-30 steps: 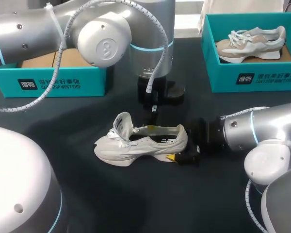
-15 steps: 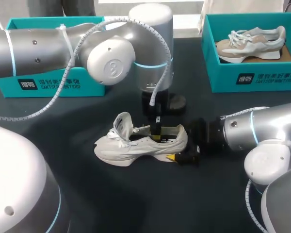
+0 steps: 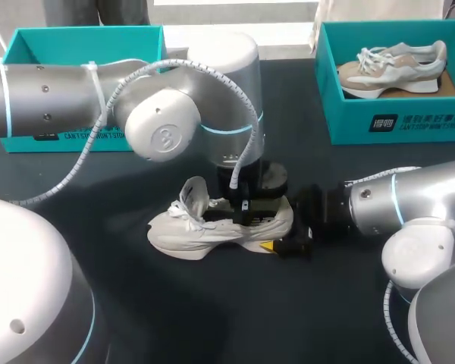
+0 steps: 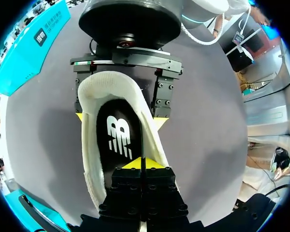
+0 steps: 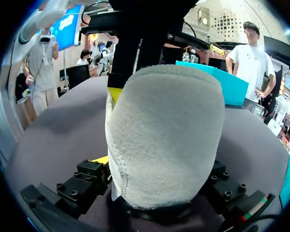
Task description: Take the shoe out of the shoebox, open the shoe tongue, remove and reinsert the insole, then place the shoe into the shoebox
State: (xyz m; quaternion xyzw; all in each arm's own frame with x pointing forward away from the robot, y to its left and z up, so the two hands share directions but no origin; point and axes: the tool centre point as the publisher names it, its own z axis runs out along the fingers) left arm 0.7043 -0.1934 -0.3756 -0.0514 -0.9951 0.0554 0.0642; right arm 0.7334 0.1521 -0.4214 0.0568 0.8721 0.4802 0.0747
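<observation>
My left hand (image 4: 141, 164) has come down onto the shoe (image 3: 212, 224) — insole next.

A second ago that hand hung behind the shoe at 12 o'clock. Now its fingers, pressed together, sit at the shoe's opening over the insole (image 4: 118, 140); I cannot tell whether they pinch its edge. The shoe has not moved: it lies mid-counter, toe to 9 o'clock, tongue (image 3: 191, 191) already raised. My right hand (image 3: 277, 230) stays clamped on the heel from 3 o'clock. I judge pulling the insole out is the step now starting. The shoebox (image 3: 83, 32) waits at 10 o'clock; a second box (image 3: 409, 121) at 2 o'clock holds another shoe (image 3: 394, 64). Both boxes bear dark print and the insole a white logo — I leave these unread.
</observation>
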